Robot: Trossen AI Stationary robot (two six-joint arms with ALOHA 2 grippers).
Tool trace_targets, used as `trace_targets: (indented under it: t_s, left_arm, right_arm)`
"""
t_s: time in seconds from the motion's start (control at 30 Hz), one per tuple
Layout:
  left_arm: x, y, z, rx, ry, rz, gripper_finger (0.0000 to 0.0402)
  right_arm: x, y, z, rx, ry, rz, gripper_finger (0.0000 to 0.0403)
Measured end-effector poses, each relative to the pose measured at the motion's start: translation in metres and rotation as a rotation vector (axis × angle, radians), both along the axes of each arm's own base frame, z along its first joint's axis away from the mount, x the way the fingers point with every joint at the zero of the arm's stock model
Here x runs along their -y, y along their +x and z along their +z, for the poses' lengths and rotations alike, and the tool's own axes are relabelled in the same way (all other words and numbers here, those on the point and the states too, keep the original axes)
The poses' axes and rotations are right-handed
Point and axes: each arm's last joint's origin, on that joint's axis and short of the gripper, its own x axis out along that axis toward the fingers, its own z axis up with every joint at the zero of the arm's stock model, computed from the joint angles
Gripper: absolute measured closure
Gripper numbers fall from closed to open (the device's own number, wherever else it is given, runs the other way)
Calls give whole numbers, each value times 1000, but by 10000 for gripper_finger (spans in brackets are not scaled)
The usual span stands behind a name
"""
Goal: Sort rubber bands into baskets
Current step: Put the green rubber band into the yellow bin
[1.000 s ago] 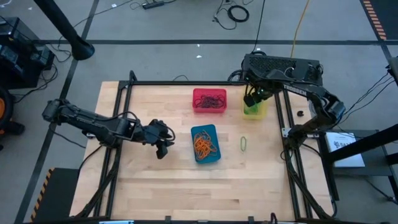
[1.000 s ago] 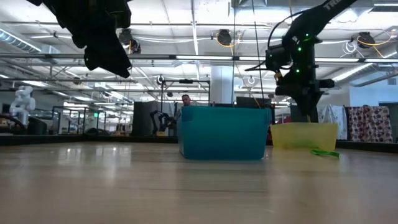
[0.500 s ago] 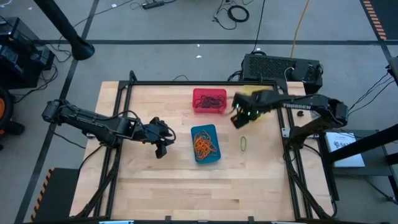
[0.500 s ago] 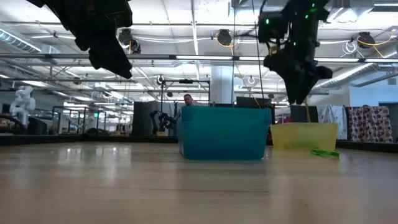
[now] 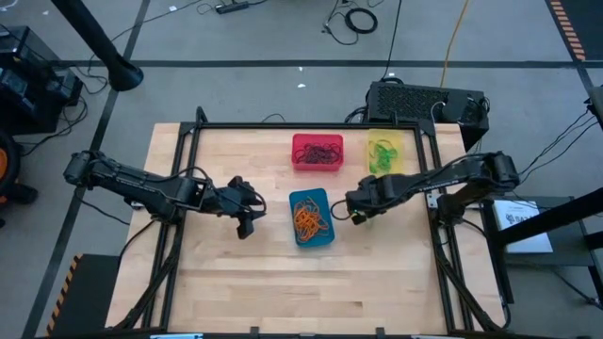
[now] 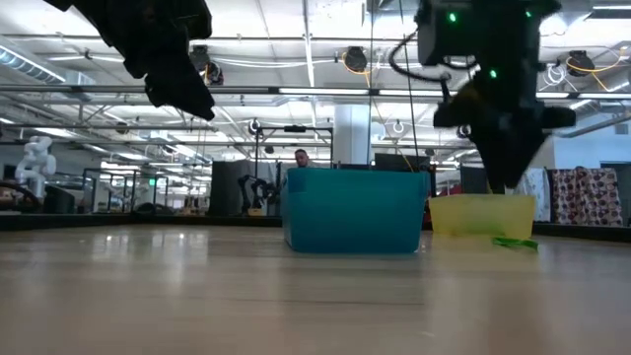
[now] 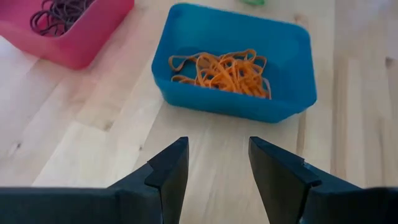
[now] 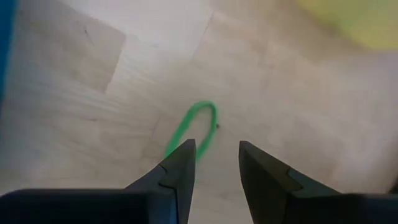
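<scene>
Whereas a second ago the right gripper (image 5: 359,216) hung over the yellow basket (image 5: 384,155) at the far right of the worktop (image 5: 245,273), it has since swung back toward the middle and now sits above the spot just right of the blue basket (image 5: 311,217), where a lone green rubber band (image 8: 194,129) lay in the earlier overhead pictures. From above the arm now covers that band, but the right wrist view shows it flat on the wood just ahead of the fingers (image 8: 177,168), which stand parted and empty with the loop's near end behind the left fingertip. That reads as a drop finished and the next pick begun: green bands (image 5: 381,154) already lie in the yellow basket, orange bands (image 5: 309,219) in the blue one and dark bands (image 5: 318,151) in the red basket (image 5: 317,153). This green loop looks to be the last band loose on the worktop, so the sort seems nearly done. The left gripper (image 5: 247,224) has stayed put to the left of the blue basket, raised, its fingers (image 7: 166,174) spread apart and holding nothing. The right gripper likely needs to come down and pinch the thin band, which lies flush to the wood and could slip.
</scene>
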Motion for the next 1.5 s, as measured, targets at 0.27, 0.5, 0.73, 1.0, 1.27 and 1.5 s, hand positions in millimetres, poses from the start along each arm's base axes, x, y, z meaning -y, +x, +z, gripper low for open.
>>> trace_targets:
  t_s: [0.27,0.5,0.73,1.0,1.27,1.5]
  left_arm:
    - [1,3,4,48,-9,1,227]
    - [1,4,4,60,-29,16,227]
    - [1,4,4,57,-30,18,227]
    - [1,4,4,57,-29,18,227]
    - [1,4,4,57,-28,18,227]
    - [1,3,9,35,-42,0,227]
  right_arm:
    - [-2,-14,-35,-8,47,-61,287]
    - [-3,-16,-60,108,88,-81,287]
    - [-3,-17,-68,161,104,-113,302]
    - [-3,-13,-61,134,79,-6,395]
    - [7,7,-4,76,-34,99,402]
    - [60,7,50,-32,-78,146,402]
